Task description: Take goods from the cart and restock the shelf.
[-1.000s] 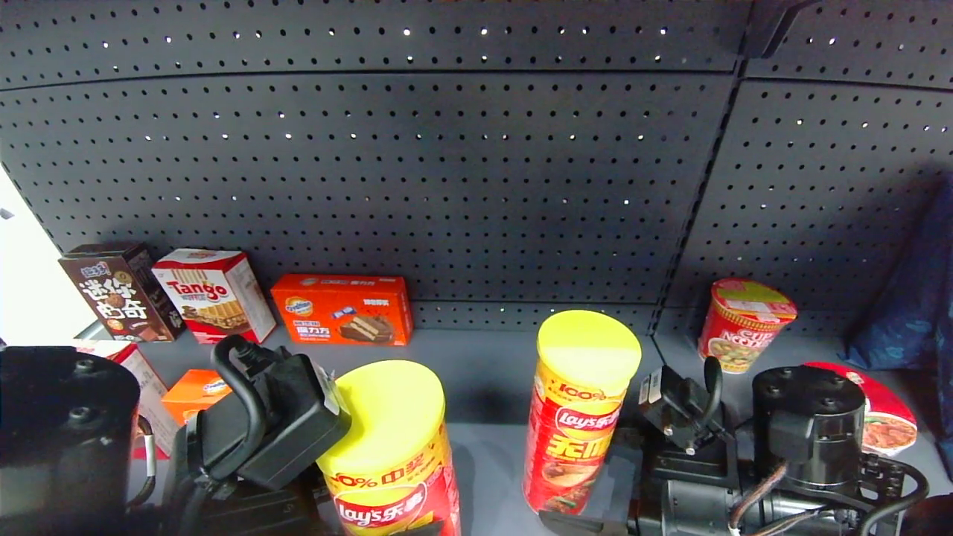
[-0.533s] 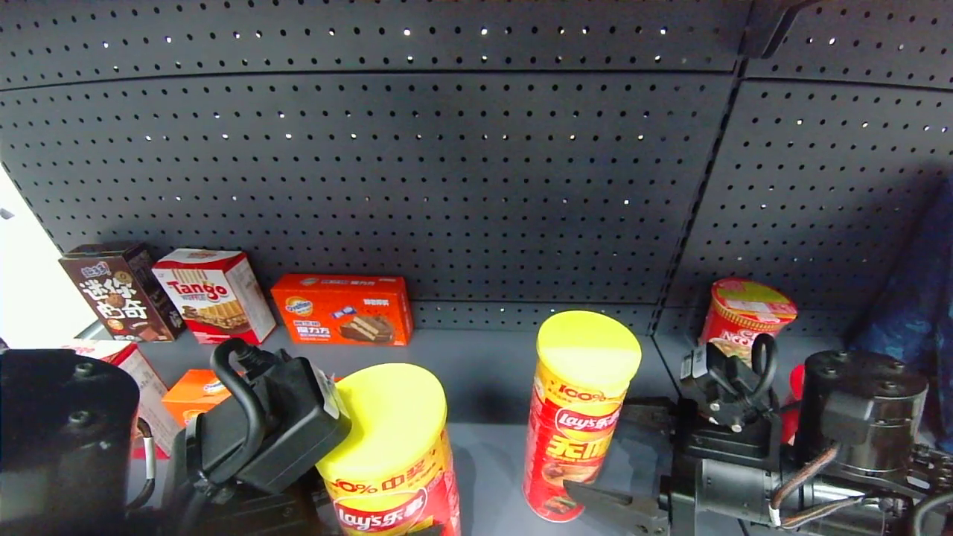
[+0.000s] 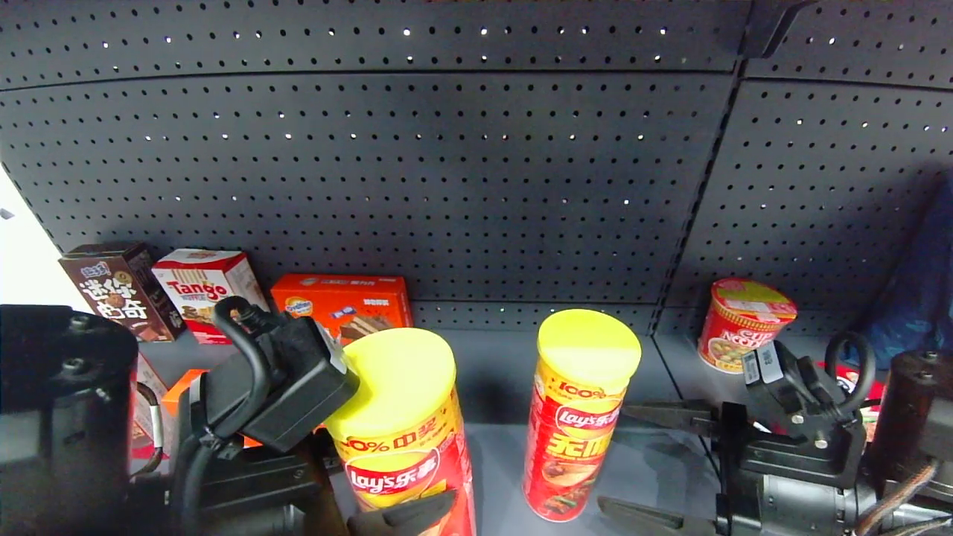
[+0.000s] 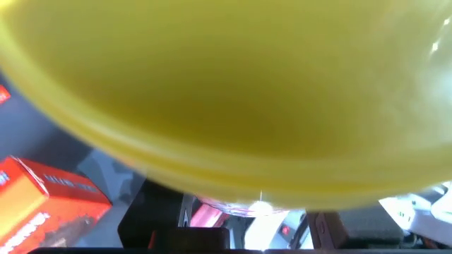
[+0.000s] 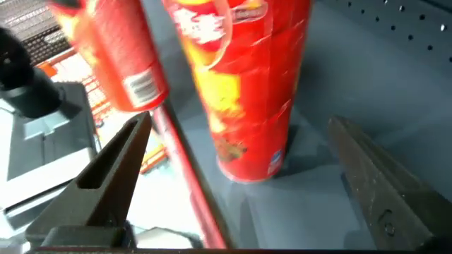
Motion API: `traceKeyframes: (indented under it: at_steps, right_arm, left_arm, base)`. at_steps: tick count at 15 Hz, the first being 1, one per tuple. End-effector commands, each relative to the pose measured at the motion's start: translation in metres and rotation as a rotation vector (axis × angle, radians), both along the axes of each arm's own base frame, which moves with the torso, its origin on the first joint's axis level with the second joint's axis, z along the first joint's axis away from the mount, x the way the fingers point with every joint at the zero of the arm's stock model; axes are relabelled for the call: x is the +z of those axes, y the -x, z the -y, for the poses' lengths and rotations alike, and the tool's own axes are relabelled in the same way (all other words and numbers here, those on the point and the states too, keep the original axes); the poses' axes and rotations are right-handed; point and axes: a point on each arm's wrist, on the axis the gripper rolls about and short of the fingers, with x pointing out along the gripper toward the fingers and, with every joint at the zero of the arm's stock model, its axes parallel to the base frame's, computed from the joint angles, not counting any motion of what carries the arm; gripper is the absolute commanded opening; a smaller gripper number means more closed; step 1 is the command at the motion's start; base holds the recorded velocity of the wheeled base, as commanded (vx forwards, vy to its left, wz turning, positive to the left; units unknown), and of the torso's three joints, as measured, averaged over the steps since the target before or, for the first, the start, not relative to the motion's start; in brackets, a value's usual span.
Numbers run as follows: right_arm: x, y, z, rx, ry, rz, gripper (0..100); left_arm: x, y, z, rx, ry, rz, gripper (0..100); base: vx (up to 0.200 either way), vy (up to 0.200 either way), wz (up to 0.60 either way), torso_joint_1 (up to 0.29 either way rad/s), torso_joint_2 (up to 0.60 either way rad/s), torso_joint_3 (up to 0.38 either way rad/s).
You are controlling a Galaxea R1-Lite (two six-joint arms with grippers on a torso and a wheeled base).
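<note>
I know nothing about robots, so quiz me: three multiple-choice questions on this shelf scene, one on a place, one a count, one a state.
1. Where is the noodle cup? A) on the floor B) on the shelf, right of the standing chip can C) in a tool
2. How many yellow-lidded chip cans are there? A) one B) two C) four
3. How is the right tool? A) open, empty B) shut on a can C) shut on a cup
Answers: 1 B, it stands by the back panel; 2 B, one stands, the left tool grips the held chip can; 3 A, its fingers are spread wide, gripping nothing.
</note>
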Motion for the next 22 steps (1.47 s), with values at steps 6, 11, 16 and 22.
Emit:
traceKeyframes:
  at_steps: [6,11,16,22]
  right_arm:
    - [0.041,0.040,0.028,0.009,-0.026,0.034,100]
    - [0.052,0.051,0.038,-0.073,-0.041,0.070,100]
    - [0.061,0.059,0.048,-0.162,-0.049,0.093,100]
    - [0.073,0.052,0.053,-0.237,-0.096,0.089,100]
  left_arm:
    - [0.005,-0.011,-0.001,0.036,0.005,0.018,0]
    - [0.019,-0.048,0.005,0.083,-0.024,0.098,0]
    - [0.023,-0.085,0.029,0.084,-0.019,0.093,0]
    - [0.008,-0.114,0.041,0.096,-0.025,0.076,0]
  base:
    - [0.000,0.000,0.00,0.000,0.00,0.000]
    - [0.000,0.000,0.00,0.000,0.00,0.000]
    - [0.000,0.000,0.00,0.000,0.00,0.000]
    - [0.000,0.000,0.00,0.000,0.00,0.000]
